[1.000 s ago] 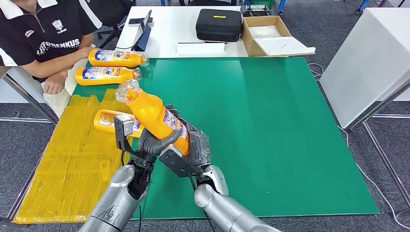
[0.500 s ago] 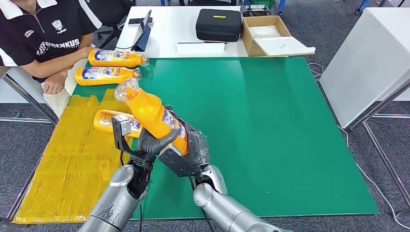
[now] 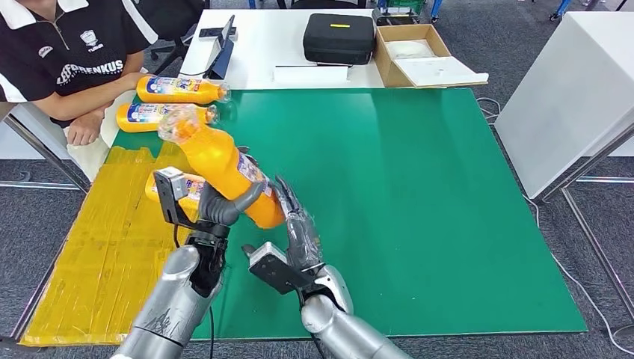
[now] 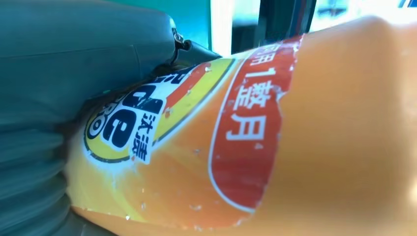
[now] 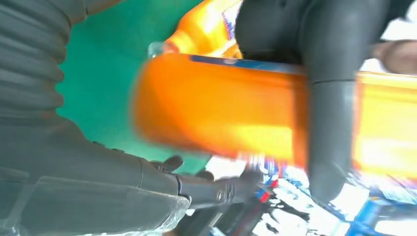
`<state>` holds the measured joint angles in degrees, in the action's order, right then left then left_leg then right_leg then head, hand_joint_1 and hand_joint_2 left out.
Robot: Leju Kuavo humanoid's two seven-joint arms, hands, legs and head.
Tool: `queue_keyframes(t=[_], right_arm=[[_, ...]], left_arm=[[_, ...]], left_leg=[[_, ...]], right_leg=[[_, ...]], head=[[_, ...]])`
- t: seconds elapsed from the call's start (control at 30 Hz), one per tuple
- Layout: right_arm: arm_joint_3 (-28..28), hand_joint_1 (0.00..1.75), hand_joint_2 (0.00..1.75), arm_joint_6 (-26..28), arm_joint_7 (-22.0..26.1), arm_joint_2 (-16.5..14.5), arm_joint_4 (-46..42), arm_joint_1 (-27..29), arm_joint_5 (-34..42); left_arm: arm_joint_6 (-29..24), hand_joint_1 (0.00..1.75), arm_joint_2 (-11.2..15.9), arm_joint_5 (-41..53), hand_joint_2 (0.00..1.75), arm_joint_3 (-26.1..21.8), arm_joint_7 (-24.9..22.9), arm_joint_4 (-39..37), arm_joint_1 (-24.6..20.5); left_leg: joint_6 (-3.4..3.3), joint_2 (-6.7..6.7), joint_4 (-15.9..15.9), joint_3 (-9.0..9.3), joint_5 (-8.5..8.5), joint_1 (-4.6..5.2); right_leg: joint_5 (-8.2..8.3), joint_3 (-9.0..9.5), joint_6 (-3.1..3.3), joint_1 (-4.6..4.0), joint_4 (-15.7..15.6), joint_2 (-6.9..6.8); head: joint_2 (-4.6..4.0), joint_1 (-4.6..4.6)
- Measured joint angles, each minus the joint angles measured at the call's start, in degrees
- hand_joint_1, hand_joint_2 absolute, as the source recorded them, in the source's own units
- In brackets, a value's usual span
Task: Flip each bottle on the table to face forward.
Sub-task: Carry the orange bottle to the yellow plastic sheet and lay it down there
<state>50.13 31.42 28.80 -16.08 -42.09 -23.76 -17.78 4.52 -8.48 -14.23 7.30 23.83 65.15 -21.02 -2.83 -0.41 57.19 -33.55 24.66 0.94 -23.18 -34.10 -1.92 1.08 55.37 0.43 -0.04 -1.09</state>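
Head view, near to far. Right hand (image 3: 297, 233) just beside held bottle's base, fingers apart, gripping nothing. Left hand (image 3: 217, 203) wrapped round orange bottle (image 3: 224, 166), lifted clear of bench (image 3: 419, 194), cap tilted away toward the person (image 3: 60, 52); likely mid-turn to bring label forward. Beneath it, one lying bottle (image 3: 161, 185) on yellow mat (image 3: 97, 247). Farther off, two bottles (image 3: 176, 90) lying side by side. Count: four bottles.

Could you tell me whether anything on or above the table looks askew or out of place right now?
One orange bottle is off the table, tilted with its clear cap toward the far left, gripped by the left hand; the right hand is open beside its base. The lying bottles look orderly, nothing spilled.
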Motion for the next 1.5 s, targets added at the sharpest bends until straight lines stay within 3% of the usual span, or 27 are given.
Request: queue_keyframes(t=[0.13,0.27,0.4,0.57,0.8,1.03,1.17,1.27,1.5], right_arm=[[-5.5,0.00,1.75,-2.3,-1.5,5.4,-20.6,11.6,-9.3],[-12.1,0.00,1.75,-2.2,0.2,9.8,-37.2,21.4,-12.0],[-17.3,0.00,1.75,0.1,2.6,13.2,-47.3,26.9,-10.3],[-22.2,0.00,1.75,2.8,3.3,15.3,-54.6,31.1,-8.4],[-26.2,0.00,1.75,3.8,3.3,16.4,-59.1,33.8,-6.5],[-28.9,0.00,1.75,3.7,3.1,16.8,-60.3,35.0,-4.1],[-29.3,0.00,1.75,2.8,3.2,16.7,-60.2,35.1,-4.6],[-29.3,0.00,1.75,1.7,3.3,16.5,-60.1,35.0,-5.7],[-29.3,0.00,1.75,-0.2,3.0,15.5,-59.3,34.2,-7.1]], left_arm=[[-8.4,1.75,1.2,6.9,1.75,-2.4,3.8,1.4,1.0],[-20.9,1.75,2.9,21.7,1.75,-3.7,8.7,4.1,3.9],[-30.5,1.75,4.5,36.6,1.75,-3.9,9.7,8.4,7.8],[-38.7,1.75,6.1,49.4,1.75,-3.9,8.5,10.8,11.6],[-42.8,1.75,7.3,57.1,1.75,-3.9,7.1,11.2,14.0],[-44.3,1.75,7.1,84.2,1.75,-8.1,5.6,11.0,15.0],[-44.3,1.75,7.3,95.8,1.75,-11.2,0.4,8.1,14.4],[-44.3,1.75,8.2,97.4,1.75,-12.4,-3.9,3.5,12.9],[-44.3,1.75,9.7,98.3,1.75,-14.3,-8.8,-7.9,8.8]], left_leg=[[0.00,-0.21,0.0,-0.10,0.03,0.01],[0.01,-0.17,0.0,-0.17,0.07,0.01],[0.03,-0.16,0.0,-0.13,0.12,0.05],[0.04,-0.16,0.0,-0.04,0.13,0.05],[0.05,-0.13,0.0,0.00,0.12,0.01],[0.06,-0.09,0.0,0.00,0.12,0.02],[0.06,-0.10,0.0,0.00,0.12,0.02],[0.07,-0.11,0.0,0.00,0.11,0.01],[0.05,-0.14,0.0,0.00,0.07,-0.01]], right_leg=[[-0.05,-0.02,0.01,0.02,0.0,-0.16],[-0.06,-0.07,0.01,0.04,0.0,-0.15],[-0.07,-0.08,0.00,0.03,-0.1,-0.13],[-0.06,-0.06,0.00,0.03,-0.1,-0.13],[-0.06,-0.05,0.00,0.03,-0.1,-0.12],[-0.06,-0.04,0.00,0.02,-0.1,-0.07],[-0.06,-0.04,0.00,0.02,-0.1,-0.07],[-0.05,-0.04,0.01,0.02,-0.1,-0.07],[-0.05,-0.03,0.01,0.00,0.0,-0.09]], head=[[0.00,0.01],[0.00,0.01],[0.00,0.01],[0.01,0.01],[0.01,0.01],[0.00,0.01],[0.00,0.01],[0.00,0.01],[0.00,0.01]])
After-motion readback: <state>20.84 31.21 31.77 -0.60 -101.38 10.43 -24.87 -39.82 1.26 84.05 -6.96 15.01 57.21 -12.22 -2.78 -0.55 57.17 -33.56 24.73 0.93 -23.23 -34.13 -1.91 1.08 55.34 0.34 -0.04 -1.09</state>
